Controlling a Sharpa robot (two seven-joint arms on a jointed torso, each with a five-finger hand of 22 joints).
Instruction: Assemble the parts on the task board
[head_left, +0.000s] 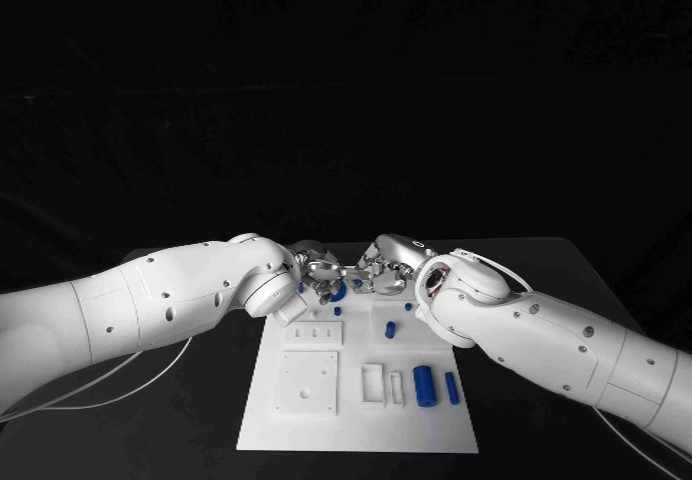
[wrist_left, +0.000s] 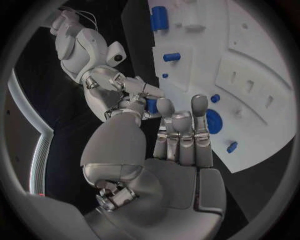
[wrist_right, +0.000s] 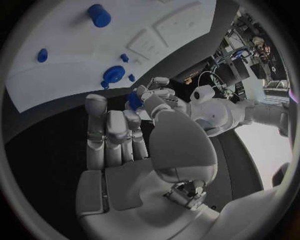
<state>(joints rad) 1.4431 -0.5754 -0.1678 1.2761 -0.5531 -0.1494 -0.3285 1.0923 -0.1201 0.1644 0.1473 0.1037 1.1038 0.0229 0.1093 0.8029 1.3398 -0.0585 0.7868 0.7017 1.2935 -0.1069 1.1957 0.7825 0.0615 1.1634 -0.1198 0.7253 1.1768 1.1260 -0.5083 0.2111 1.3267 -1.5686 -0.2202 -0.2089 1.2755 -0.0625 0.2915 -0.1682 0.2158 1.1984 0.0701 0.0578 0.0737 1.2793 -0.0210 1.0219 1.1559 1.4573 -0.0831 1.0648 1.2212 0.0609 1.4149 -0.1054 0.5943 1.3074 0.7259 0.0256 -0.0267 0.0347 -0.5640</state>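
Lying nearest on the task board (head_left: 274, 420) are the parts not yet being handled — a large blue cylinder (head_left: 424, 385) with a slimmer blue peg (head_left: 451, 387) beside it, both with their long axes running from the near edge toward the far one. Farther along, a short blue pin (head_left: 389, 327) is standing in the board, apparently upright.

Beyond these, at the board's far end, the two hands are meeting. The left hand (head_left: 315, 268) and the right hand (head_left: 378, 272) are closing in fingertip to fingertip, and a small blue part (wrist_left: 152, 106) is sitting between them, pinched at the right hand's fingertips and just beside the left hand's thumb. Which hand is carrying its weight I cannot tell; the left hand's other fingers are extended side by side. The part's long axis is too hidden by the fingers to judge.

Just past the left fingertips a round blue disc (wrist_left: 213, 121) is sitting on the board, with a small blue stud (wrist_left: 232, 147) near it.

The step in hand is looking like a handover or regrip of the part above the far end — the next move is calling for one hand to be taking a firm, settled grip before the other lets go.
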